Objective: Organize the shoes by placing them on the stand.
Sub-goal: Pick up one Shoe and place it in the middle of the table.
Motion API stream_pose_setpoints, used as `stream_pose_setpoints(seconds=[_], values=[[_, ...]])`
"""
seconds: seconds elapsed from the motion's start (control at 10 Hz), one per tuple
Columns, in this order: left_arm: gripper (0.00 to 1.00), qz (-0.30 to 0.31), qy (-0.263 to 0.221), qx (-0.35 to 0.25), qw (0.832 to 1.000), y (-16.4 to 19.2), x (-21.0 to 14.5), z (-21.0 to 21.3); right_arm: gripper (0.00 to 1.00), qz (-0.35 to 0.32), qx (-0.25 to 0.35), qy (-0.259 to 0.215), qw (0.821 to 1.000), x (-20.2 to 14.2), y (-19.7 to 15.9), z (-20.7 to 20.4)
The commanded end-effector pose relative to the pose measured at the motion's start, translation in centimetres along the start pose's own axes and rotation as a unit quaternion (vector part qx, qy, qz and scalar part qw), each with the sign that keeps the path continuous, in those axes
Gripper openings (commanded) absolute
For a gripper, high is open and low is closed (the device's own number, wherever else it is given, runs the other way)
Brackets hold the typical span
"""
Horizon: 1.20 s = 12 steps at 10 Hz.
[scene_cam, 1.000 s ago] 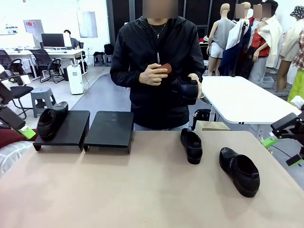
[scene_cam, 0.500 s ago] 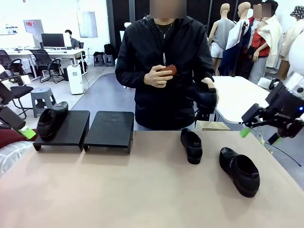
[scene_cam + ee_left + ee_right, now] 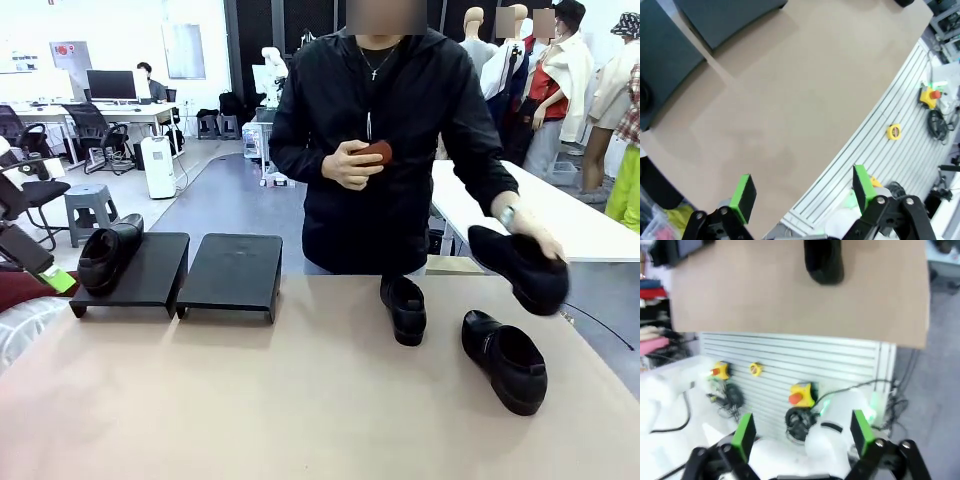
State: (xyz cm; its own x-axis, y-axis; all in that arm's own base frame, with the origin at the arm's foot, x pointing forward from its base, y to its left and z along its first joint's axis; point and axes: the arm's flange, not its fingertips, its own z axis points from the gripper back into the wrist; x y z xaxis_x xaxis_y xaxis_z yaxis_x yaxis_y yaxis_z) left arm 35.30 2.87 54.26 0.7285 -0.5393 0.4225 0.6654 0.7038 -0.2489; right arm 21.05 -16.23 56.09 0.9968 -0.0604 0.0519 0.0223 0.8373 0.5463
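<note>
The stand [image 3: 232,272] is two black slanted panels at the table's far left, and its left panel carries one glossy black shoe [image 3: 108,255]. A second shoe [image 3: 403,307] lies mid-table, a third [image 3: 504,360] at the right. Above that one, the person's hand holds a fourth shoe [image 3: 520,268] in the air. My left gripper [image 3: 802,195] hangs open and empty over the table's near left edge, with the stand's panels [image 3: 725,15] ahead of it. My right gripper [image 3: 803,432] is open and empty, off the table, with one shoe [image 3: 824,260] far ahead.
The person stands at the far side, the other hand holding a small reddish-brown thing [image 3: 375,152] at chest height. A white table [image 3: 590,235] stands behind at right. Below the tabletop's edge lie a slotted rail base, a yellow tape measure [image 3: 894,131] and yellow stop buttons [image 3: 801,394].
My right arm rose at the right and went out of the front view. The person stepped right and brought the held shoe down over the table's right side.
</note>
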Motion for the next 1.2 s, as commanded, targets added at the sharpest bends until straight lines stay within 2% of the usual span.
stream_pose_setpoints(seconds=[0.0,0.1,0.3,0.4,0.6,0.8,0.9,1.0,1.1], values=[[1.0,0.008,-0.011,-0.002,1.0,-0.2,0.1,-0.2,1.0,0.015,0.054,0.006,0.998,-0.9,-4.2,1.6],[1.0,0.008,-0.011,-0.002,1.0,-0.2,0.1,-0.2,1.0,0.015,0.075,-0.006,0.997,-1.1,-6.1,1.2],[1.0,0.008,-0.011,-0.002,1.0,-0.2,0.1,-0.2,1.0,0.029,0.086,-0.01,0.996,-0.7,-6.9,0.1],[1.0,0.008,-0.011,-0.002,1.0,-0.2,0.1,-0.2,1.0,0.038,0.076,-0.009,0.996,-0.2,-6.0,-0.2],[1.0,0.008,-0.011,-0.002,1.0,-0.2,0.1,-0.2,1.0,0.012,-0.002,-0.01,1.0,0.7,-2.1,-1.1],[1.0,0.008,-0.011,-0.002,1.0,-0.2,0.1,-0.2,1.0,0.03,-0.037,-0.01,0.999,0.0,0.4,-0.9],[1.0,0.008,-0.011,-0.002,1.0,-0.2,0.1,-0.2,1.0,0.007,-0.056,-0.014,0.998,-0.5,0.4,-0.7],[1.0,0.008,-0.011,-0.002,1.0,-0.2,0.1,-0.2,1.0,0.001,-0.044,-0.011,0.999,-0.5,0.4,-0.5],[1.0,0.008,-0.011,-0.002,1.0,-0.2,0.1,-0.2,1.0,-0.01,-0.07,-0.011,0.997,-1.0,0.8,-0.9]])
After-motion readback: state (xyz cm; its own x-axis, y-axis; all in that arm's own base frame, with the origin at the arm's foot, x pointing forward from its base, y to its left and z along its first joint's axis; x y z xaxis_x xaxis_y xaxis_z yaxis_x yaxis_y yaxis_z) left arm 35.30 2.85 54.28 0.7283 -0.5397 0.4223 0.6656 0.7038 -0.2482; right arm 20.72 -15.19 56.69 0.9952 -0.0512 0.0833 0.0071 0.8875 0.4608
